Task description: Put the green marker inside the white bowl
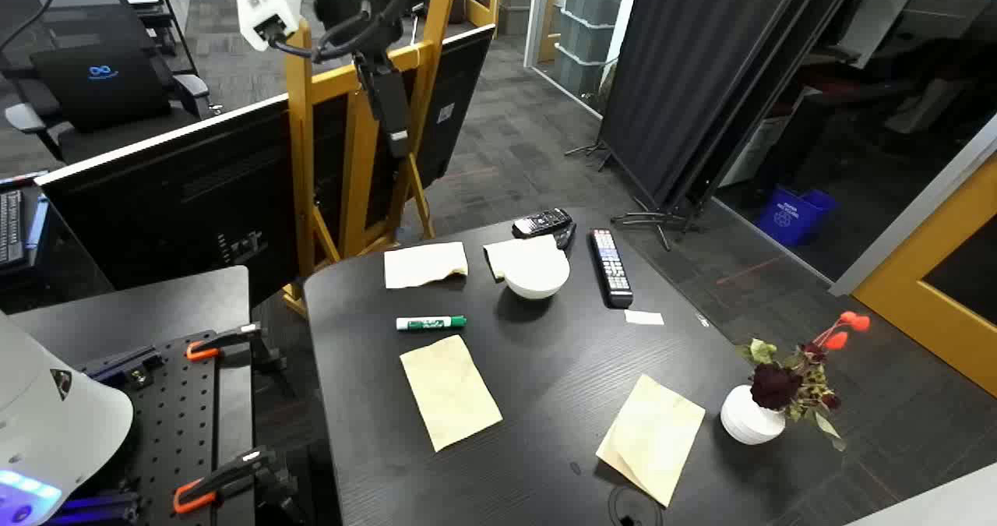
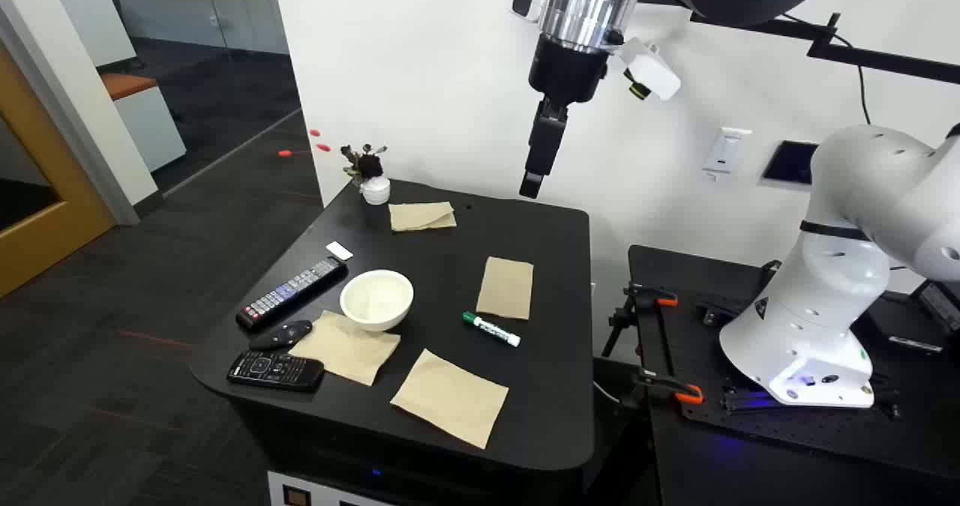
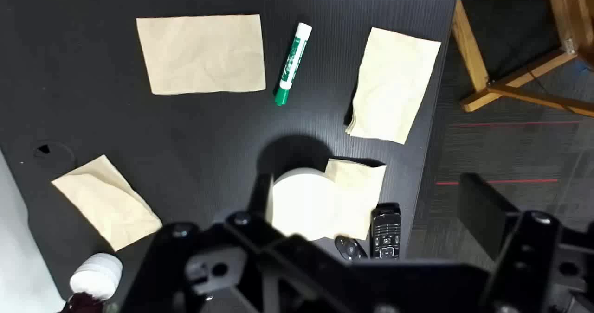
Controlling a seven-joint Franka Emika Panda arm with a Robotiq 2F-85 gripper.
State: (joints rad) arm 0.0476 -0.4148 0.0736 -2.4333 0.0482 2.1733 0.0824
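The green marker, with a white body and green cap and label, lies flat on the dark table in both exterior views point(image 1: 431, 323) point(image 2: 491, 329). It also shows at the top of the wrist view point(image 3: 293, 65). The white bowl stands upright and empty, partly over a paper napkin point(image 1: 537, 277) point(image 2: 376, 300), and glares in the wrist view point(image 3: 301, 206). My gripper point(image 3: 371, 208) is open, its two fingers wide apart with nothing between them. It hangs high above the table, apart from marker and bowl, in both exterior views point(image 1: 399, 148) point(image 2: 531, 184).
Tan napkins point(image 1: 452, 392) point(image 2: 506, 288) lie around the marker and bowl. A long black remote point(image 1: 611, 267), another remote point(image 2: 276, 369) and a small dark one point(image 2: 281, 335) lie beside the bowl. A white vase with flowers point(image 1: 752, 415) stands near the table's edge. A wooden easel point(image 1: 358, 167) stands behind.
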